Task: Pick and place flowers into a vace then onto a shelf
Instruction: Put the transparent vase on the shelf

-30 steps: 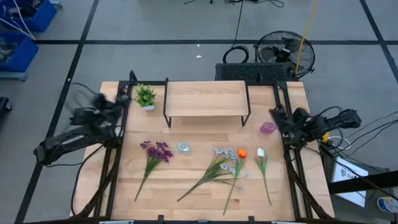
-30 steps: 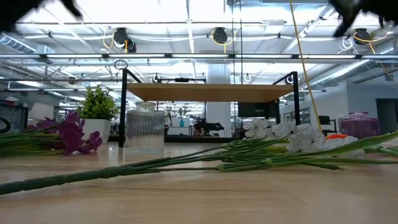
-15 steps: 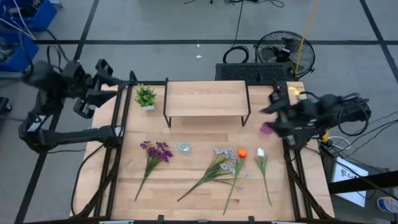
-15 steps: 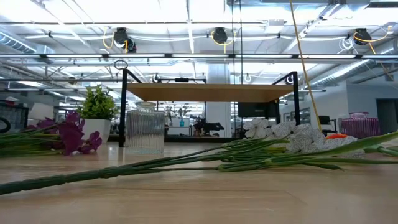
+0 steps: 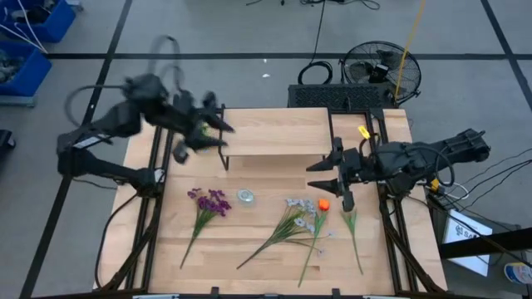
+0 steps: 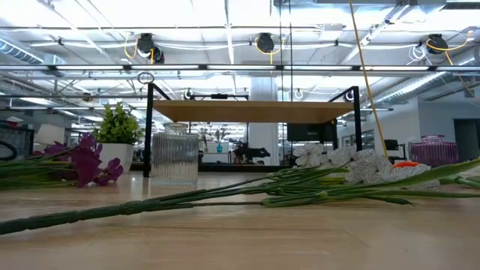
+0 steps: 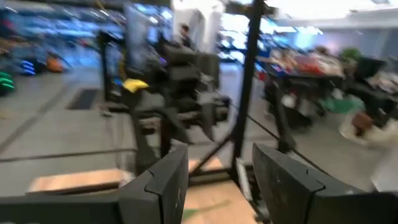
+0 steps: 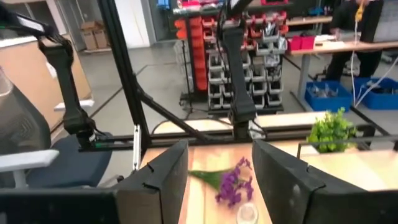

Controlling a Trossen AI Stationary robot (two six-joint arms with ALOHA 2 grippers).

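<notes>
The flowers lie flat on the table: the purple bunch [image 5: 208, 202], the white and pale-blue spray [image 5: 295, 218], the orange bloom [image 5: 323, 204] and the white bud [image 5: 348, 203]. A clear ribbed glass vase [image 5: 245, 196] stands between the purple bunch and the spray. The shelf [image 5: 274, 131] stands at the table's far middle. My left gripper [image 5: 218, 131] hovers open by the shelf's left end. My right gripper [image 5: 326, 183] hovers open just right of the shelf, above the orange bloom. In the low view, the vase [image 6: 175, 157] and stems [image 6: 225, 199] show, but neither gripper.
A small green potted plant [image 5: 195, 129] stands by the shelf's left end, partly under my left arm. Black frame rails run along both side edges of the table. The near strip of the tabletop [image 5: 249, 278] is bare wood.
Both arms have swung in from the table's sides. The left gripper went from beyond the left edge to the shelf's left end. The right gripper went from the right edge to above the orange bloom and now covers a small pink cup. The flowers and vase stayed put.
</notes>
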